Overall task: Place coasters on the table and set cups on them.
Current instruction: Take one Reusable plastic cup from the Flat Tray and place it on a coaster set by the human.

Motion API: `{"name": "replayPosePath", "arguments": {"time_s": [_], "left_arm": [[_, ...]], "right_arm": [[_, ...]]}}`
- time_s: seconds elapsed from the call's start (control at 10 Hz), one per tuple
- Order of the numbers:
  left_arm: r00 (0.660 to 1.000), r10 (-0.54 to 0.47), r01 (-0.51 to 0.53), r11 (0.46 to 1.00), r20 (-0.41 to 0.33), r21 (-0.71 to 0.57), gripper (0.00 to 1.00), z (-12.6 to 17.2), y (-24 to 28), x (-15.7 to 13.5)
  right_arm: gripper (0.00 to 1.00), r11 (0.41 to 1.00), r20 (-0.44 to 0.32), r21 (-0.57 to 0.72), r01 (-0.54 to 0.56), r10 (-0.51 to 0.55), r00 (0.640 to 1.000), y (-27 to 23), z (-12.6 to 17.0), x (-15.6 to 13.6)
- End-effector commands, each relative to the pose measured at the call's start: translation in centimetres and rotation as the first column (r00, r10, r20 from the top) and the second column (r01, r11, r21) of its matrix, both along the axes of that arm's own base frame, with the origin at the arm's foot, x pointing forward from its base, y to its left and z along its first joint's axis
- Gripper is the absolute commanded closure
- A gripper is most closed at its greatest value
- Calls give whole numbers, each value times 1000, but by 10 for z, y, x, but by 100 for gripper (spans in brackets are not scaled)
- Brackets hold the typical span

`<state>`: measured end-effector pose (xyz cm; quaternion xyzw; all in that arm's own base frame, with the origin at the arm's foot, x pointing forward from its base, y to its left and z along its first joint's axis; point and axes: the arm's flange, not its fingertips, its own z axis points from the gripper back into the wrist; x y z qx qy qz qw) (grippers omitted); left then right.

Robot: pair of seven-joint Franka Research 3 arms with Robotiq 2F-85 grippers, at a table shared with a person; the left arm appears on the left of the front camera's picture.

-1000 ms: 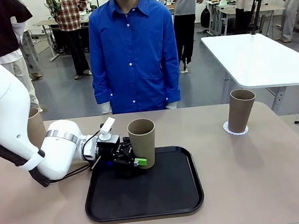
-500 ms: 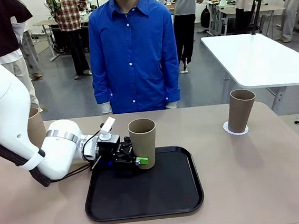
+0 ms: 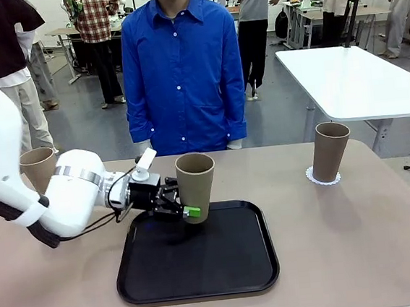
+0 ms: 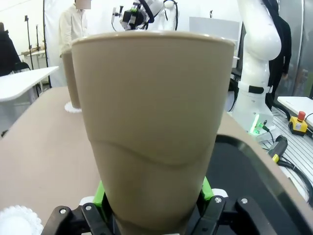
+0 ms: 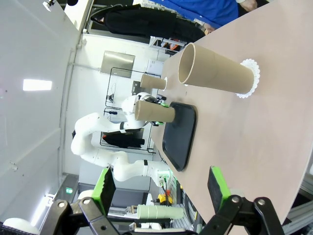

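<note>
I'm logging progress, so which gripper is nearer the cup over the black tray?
Left. The left gripper is shut on that cup, holding it near its base above the black tray. The right gripper is open and far off, past the table's edge.
</note>
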<state>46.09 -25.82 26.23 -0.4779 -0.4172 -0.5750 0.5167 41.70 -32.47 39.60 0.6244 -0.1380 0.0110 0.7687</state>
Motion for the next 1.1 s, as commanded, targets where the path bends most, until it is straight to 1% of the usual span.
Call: {"name": "replayPosePath", "arguments": {"time_s": [0.0,0.2,0.3,0.4,0.5,0.6,0.7,0.8,0.9,1.0], "left_arm": [[999,4,-4,1000,34,10,100,48,-2,-13],[999,15,-15,1000,30,-17,100,81,-7,-10],[999,38,-38,999,19,-10,100,92,-10,-6],[994,105,-105,994,7,29,100,94,-9,-14],[999,11,-10,1000,44,-22,100,90,-6,-9],[999,11,-10,1000,44,-22,100,90,-6,-9],[999,38,-38,999,34,-1,19,97,-6,-8],[992,104,-103,995,66,-18,19,90,-13,40],[990,138,-136,989,38,-55,19,81,-10,77],[991,134,-133,989,9,-72,19,70,-8,103]], "right_arm": [[0,1000,-3,-3,4,-4,1000,2,0,-1],[0,1000,-3,-3,4,-4,1000,2,0,-1],[0,1000,-3,-3,4,-4,1000,2,0,-1],[0,1000,-3,-3,4,-4,1000,2,0,-1],[0,1000,-3,-3,4,-4,1000,2,0,-1],[0,1000,-3,-3,4,-4,1000,2,0,-1],[0,1000,-3,-3,4,-4,1000,2,0,-1],[0,1000,-3,-3,4,-4,1000,2,0,-1],[0,1000,-3,-3,4,-4,1000,2,0,-1],[0,1000,-3,-3,4,-4,1000,2,0,-1]]}}
